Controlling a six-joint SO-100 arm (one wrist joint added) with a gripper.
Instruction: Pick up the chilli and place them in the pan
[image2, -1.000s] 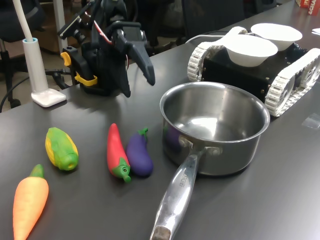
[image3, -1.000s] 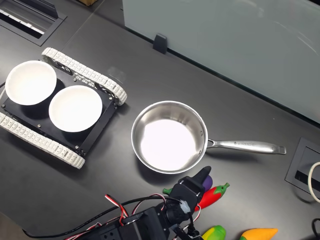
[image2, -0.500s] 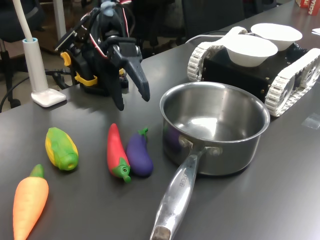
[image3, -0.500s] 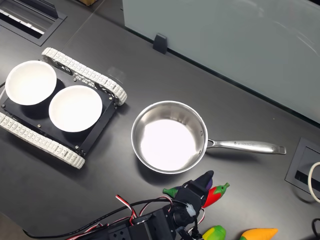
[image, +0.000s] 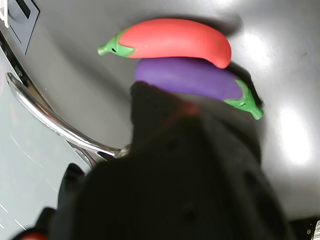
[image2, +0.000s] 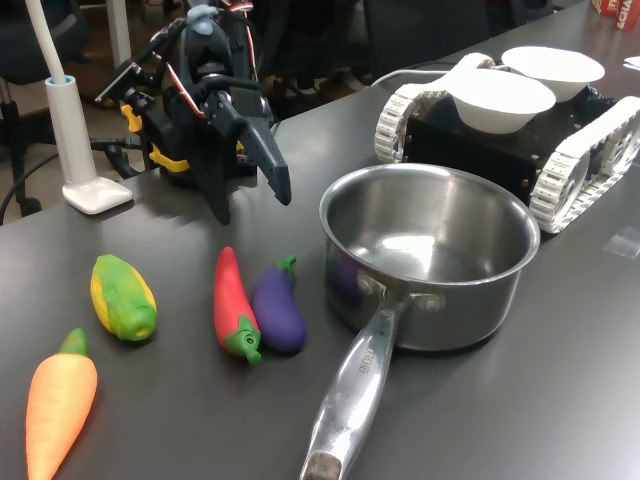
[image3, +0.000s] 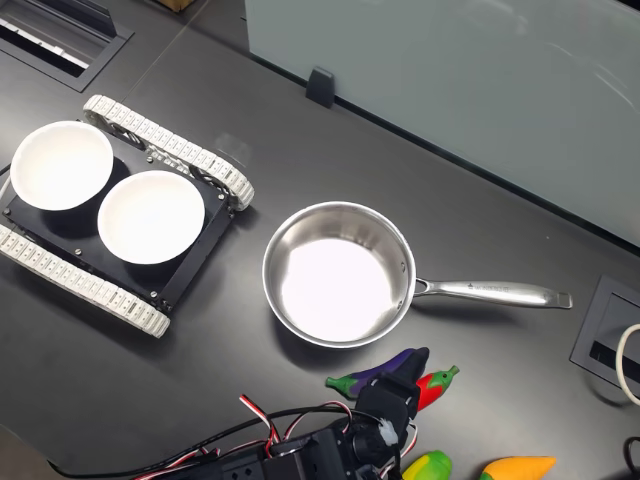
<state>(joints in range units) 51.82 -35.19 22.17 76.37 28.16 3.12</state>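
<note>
Dark surface (image2: 560, 400) carries everything. Tracked vehicle chassis (image2: 590, 150) sits at the far right in the first exterior view, two white bowls (image2: 503, 98) resting on top of it.

The pan (image2: 430, 262) stands upright right of centre in the first exterior view, empty, its long handle (image2: 350, 400) pointing toward the near edge. In the second exterior view the pan (image3: 338, 274) is central, handle running to the second exterior view's right.

The arm (image2: 200, 80), black with red and white wires, stands far left in the first exterior view. Its gripper (image2: 250, 195) hangs above the surface with the two dark fingers spread apart, nothing between them, tips pointing down, short of the vegetables.

White lamp base (image2: 95, 192) sits left of the arm.

Orange carrot (image2: 58, 405) lies at the near left. Yellow-green corn (image2: 122, 296) lies just beyond it.

The chilli (image2: 232, 303) lies flat on the surface, left of the pan, green stem cap toward the near edge. Purple eggplant (image2: 277, 305) lies right alongside it, between the chilli and the pan. In the wrist view the chilli (image: 175, 41) and eggplant (image: 192, 80) touch along their lengths, stems pointing opposite ways; a dark gripper finger (image: 150, 100) overlaps the eggplant's edge.
</note>
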